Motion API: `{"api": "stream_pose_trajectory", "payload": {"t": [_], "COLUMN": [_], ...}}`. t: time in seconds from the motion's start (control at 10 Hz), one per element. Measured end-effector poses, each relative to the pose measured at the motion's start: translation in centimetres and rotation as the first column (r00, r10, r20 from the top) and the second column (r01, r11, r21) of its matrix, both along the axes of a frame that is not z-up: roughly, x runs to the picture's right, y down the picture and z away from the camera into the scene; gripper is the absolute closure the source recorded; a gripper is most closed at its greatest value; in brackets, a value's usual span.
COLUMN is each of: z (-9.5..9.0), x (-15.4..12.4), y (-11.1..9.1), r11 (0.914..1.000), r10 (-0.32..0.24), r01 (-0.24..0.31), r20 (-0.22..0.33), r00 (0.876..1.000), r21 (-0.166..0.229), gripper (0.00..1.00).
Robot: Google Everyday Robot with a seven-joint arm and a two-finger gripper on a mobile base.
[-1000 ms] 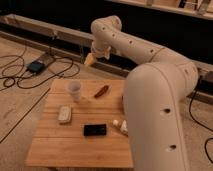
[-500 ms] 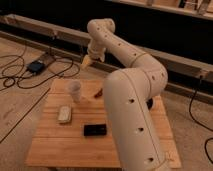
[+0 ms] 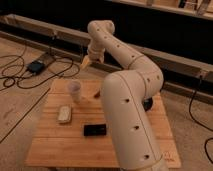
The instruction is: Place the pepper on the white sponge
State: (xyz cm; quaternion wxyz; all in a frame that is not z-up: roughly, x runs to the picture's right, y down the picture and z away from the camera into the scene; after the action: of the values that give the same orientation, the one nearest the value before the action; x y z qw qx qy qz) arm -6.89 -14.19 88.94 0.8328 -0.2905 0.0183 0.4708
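Note:
The pepper is a small reddish-brown item on the wooden table. It lies just right of a translucent cup, and my arm partly hides it. The white sponge is an off-white block on the left part of the table, in front of the cup. My gripper hangs in the air beyond the table's far edge, above and behind the cup. It is well away from both the pepper and the sponge, and nothing shows in it.
A translucent cup stands upright between the sponge and the pepper. A black flat rectangle lies at the table's middle front. My bulky white arm covers the table's right side. Cables and a dark device lie on the floor at left.
My arm's large segments have swung left and farther from the camera, now covering the table's right side and part of the pepper. The gripper has barely moved.

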Motion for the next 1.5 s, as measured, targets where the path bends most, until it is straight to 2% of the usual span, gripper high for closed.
{"api": "stream_pose_trajectory", "payload": {"t": [0.2, 0.6, 0.8, 1.2, 1.5], "z": [0.7, 2.0, 2.7, 4.3, 5.4], "x": [1.0, 3.3, 4.2, 5.1, 5.7], "y": [1.1, 3.0, 4.2, 7.0, 9.4], "r11": [0.9995, 0.9976, 0.9979, 0.9995, 0.9986], "r10": [-0.005, -0.032, -0.026, -0.005, 0.013], "r01": [0.004, 0.026, 0.019, 0.0, -0.023], "r20": [-0.035, -0.1, -0.122, -0.153, -0.193], "r00": [0.999, 0.995, 0.992, 0.988, 0.981], "r21": [-0.031, -0.064, -0.062, -0.032, -0.048], "gripper": [0.2, 0.2, 0.2, 0.2, 0.2]}}
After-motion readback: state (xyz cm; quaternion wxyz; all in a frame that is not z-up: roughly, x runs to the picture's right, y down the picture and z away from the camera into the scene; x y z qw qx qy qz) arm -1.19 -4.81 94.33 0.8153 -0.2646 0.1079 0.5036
